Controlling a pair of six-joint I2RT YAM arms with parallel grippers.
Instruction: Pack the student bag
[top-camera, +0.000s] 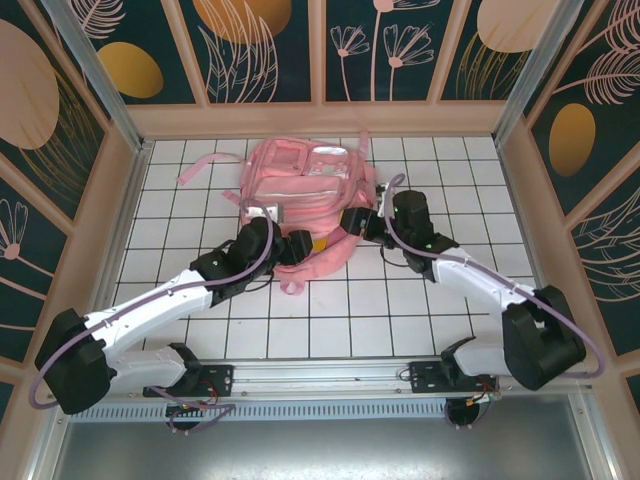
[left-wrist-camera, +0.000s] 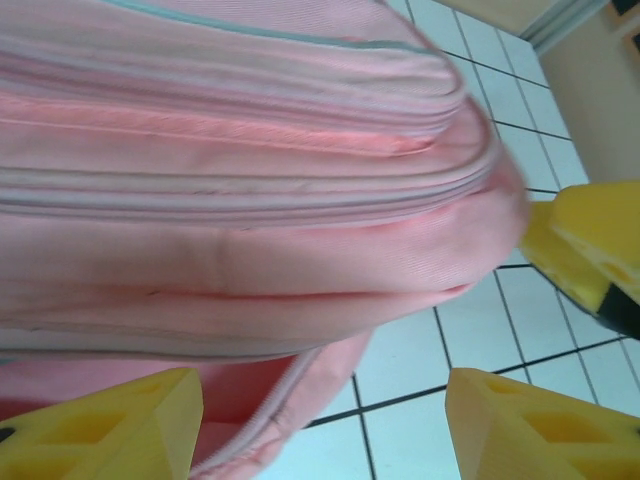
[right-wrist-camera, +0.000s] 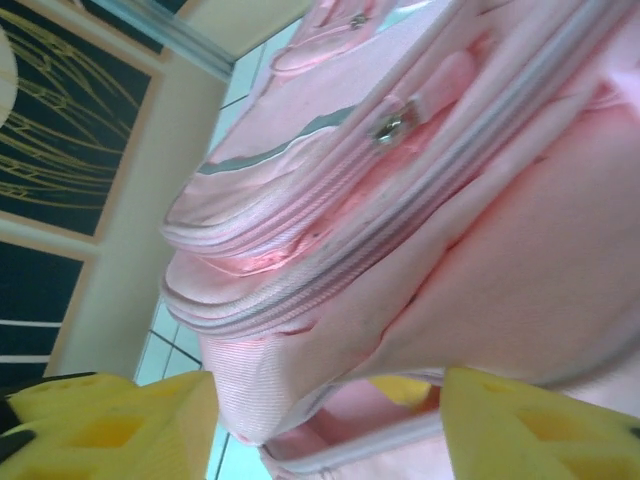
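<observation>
Bag (top-camera: 300, 180) lies upper centre on white tiled table (top-camera: 340, 320), patterned walls (top-camera: 270, 50) around. Both arms reach to its near edge; left gripper (left-wrist-camera: 322, 412) and right gripper (right-wrist-camera: 328, 408) are spread wide, clamping nothing.

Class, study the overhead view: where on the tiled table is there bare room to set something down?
Free: the middle tiles between the student bag and the near rail, and those along the right wall. Crowded: the centre, where the left gripper and right gripper meet the bag.

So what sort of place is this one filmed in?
Probably a purpose-built robot booth: a white gridded tabletop, leaf-patterned wall panels closing it in, and an aluminium frame around them.
</observation>
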